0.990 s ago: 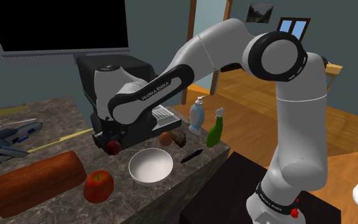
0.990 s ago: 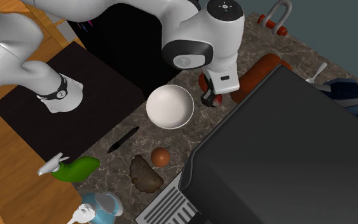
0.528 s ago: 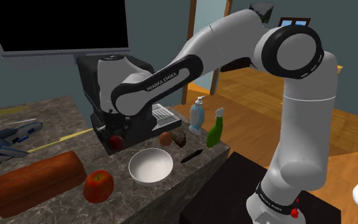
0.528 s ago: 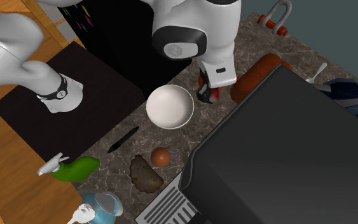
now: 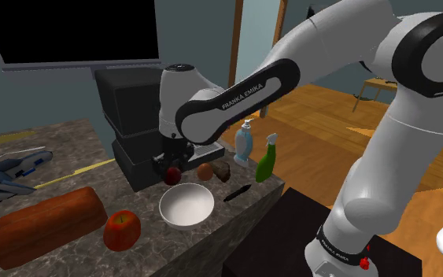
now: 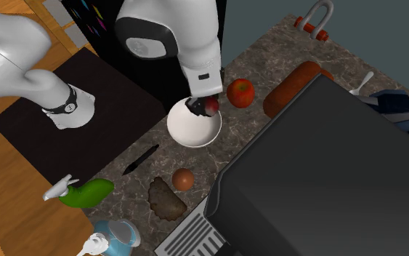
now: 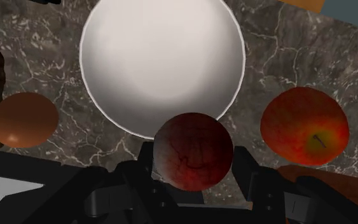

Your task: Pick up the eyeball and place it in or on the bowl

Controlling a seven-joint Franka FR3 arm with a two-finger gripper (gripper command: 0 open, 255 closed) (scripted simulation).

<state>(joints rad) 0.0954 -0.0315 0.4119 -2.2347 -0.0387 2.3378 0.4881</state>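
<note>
The tool (image 5: 171,168) hangs over the stone worktop (image 5: 70,149) with its two black fingers (image 7: 139,167) closed partway, pressed against either side of the eyeball (image 7: 193,149). They have a firm hold of it. The eyeball is a reddish, veined ball with a paler patch on one side. It is off the worktop, up in the air in the fingers' grip.

In the second exterior view the eyeball (image 6: 211,106) sits right over the rim of the white bowl (image 6: 193,129), on the side facing the red apple (image 6: 240,92). In the wrist view it covers a short stretch of the bowl's (image 7: 163,63) edge, with the pale hollow of the bowl opening out just past it. In the shoulder view the eyeball (image 5: 171,175) hangs just above the bowl (image 5: 186,208), towards the black machine (image 5: 133,118) that stands at the back of the worktop.

The apple (image 5: 122,230) rests on the worktop near the bowl, next to a long brown loaf (image 5: 46,224). On the bowl's other side a smooth brown egg-shaped thing (image 5: 204,171) sits beside a dark, rough lump (image 5: 222,171). A slim black pen-like thing (image 5: 237,193) lies close to the worktop's edge. Further along that edge stand a green spray bottle (image 5: 267,159) and a blue bottle (image 5: 244,143) with a white top. The white arm arches over from its stand, and the wrist points straight down at the bowl.
</note>
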